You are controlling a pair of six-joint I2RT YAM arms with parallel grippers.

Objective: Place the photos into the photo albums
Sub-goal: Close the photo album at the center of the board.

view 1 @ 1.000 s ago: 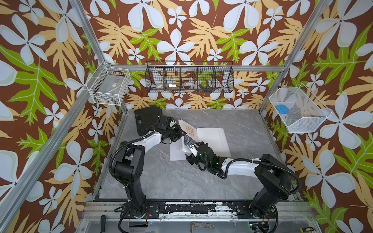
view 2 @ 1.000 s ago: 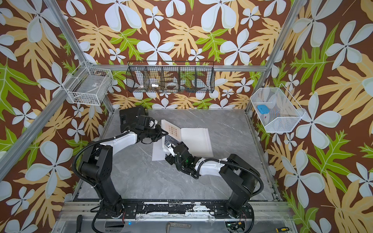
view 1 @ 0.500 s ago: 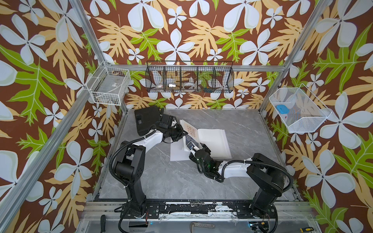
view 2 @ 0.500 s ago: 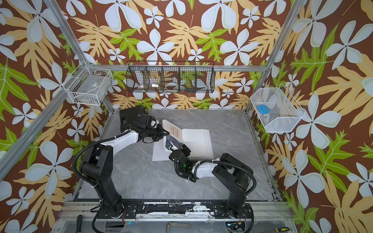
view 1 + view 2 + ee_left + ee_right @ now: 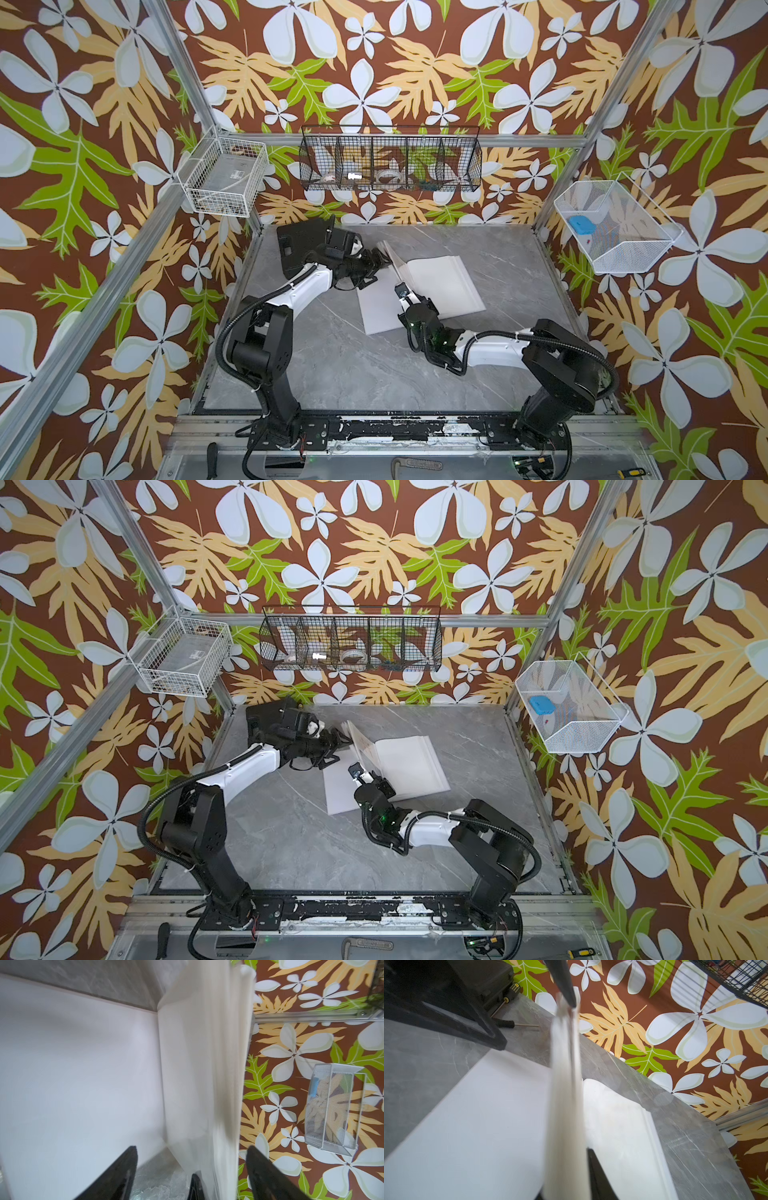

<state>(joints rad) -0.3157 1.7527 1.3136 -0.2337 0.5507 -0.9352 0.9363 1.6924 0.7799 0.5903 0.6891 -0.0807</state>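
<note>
Both arms reach low to the photo album (image 5: 440, 278), lying open on the grey table (image 5: 332, 357). Since a second ago my left gripper (image 5: 190, 1151) has released the upright pages (image 5: 566, 1105), jaws now spread astride them. My right gripper (image 5: 401, 286), wide before, now pinches their near edge.
</note>
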